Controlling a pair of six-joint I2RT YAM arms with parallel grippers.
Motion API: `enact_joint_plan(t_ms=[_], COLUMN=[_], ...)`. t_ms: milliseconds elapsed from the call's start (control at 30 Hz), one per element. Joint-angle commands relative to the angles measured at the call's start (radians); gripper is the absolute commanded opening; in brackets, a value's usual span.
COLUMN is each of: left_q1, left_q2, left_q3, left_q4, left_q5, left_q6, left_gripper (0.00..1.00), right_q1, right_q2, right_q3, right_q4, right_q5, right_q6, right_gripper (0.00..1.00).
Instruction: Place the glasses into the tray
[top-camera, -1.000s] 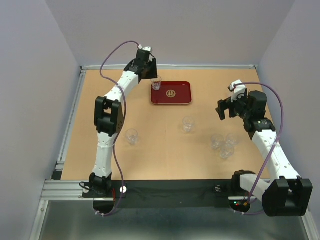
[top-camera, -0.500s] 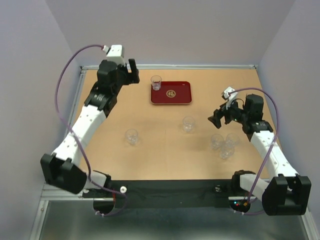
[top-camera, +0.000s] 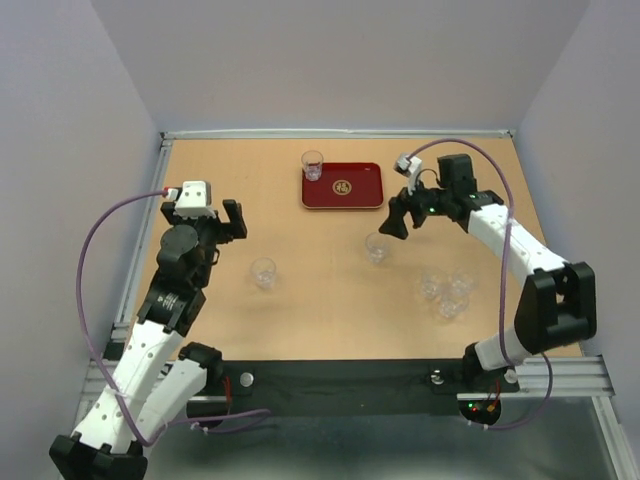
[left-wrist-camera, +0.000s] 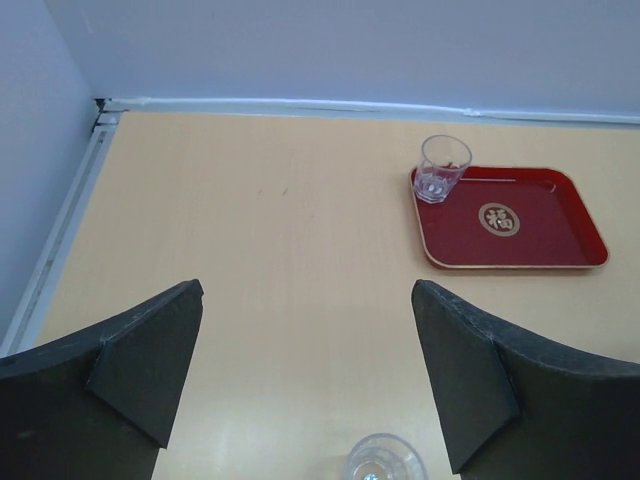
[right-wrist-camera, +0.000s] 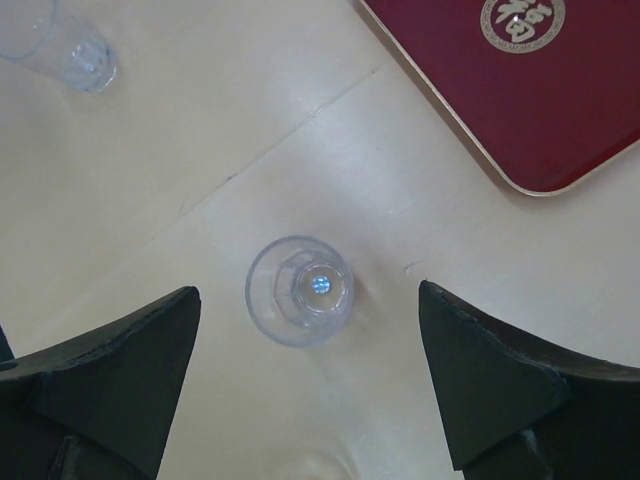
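The dark-red tray (top-camera: 365, 192) lies at the far centre, and one glass (top-camera: 312, 165) stands upright in its far left corner. Another glass (top-camera: 263, 272) stands at centre left. My left gripper (top-camera: 226, 221) is open and empty, to the left of it and farther back. In the left wrist view this glass (left-wrist-camera: 385, 461) sits at the bottom edge, below my open left gripper (left-wrist-camera: 308, 290). My right gripper (top-camera: 400, 223) is open above a glass (top-camera: 377, 247) near the tray. In the right wrist view this glass (right-wrist-camera: 300, 290) stands upright between the open fingers.
Three more glasses (top-camera: 450, 289) cluster at the right of the table. The left wrist view shows the tray (left-wrist-camera: 545, 235) with its glass (left-wrist-camera: 441, 168) and the back wall. The right wrist view shows the tray's corner (right-wrist-camera: 560, 110) and a glass (right-wrist-camera: 70, 50) at the top left.
My left arm has left the glass standing in the tray and swung back to the near left. My right gripper has moved left over the glass near the tray.
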Motion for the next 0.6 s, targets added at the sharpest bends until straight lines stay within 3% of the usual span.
enact_joint_plan(t_ms=[0, 167, 400, 567], left_q1=[0.003, 0.003, 0.003, 0.003], left_q2=[-0.085, -0.124, -0.114, -0.102], left_q3=[-0.048, -0.056, -0.057, -0.056], left_q4=[0.082, 0.076, 0.085, 0.085], left_q5=[-0.053, -0.076, -0.030, -0.007], left_q6=[0.032, 0.032, 0.024, 0.020], left_gripper=[0.98, 0.98, 0.98, 0.97], right_q1=[0.065, 0.106, 0.143, 0.154], right_q2=[0.100, 0.172, 0.201, 0.229], right_q3=[0.113, 0.141, 0.112, 0.106], right_q4=[-0.088, -0.123, -0.145, -0.151], right_q5=[0.167, 0.282, 0.346, 0.377], right_q6=[0.058, 0.058, 0.029, 0.030], right_gripper=[0.92, 0.84, 0.74, 0.61])
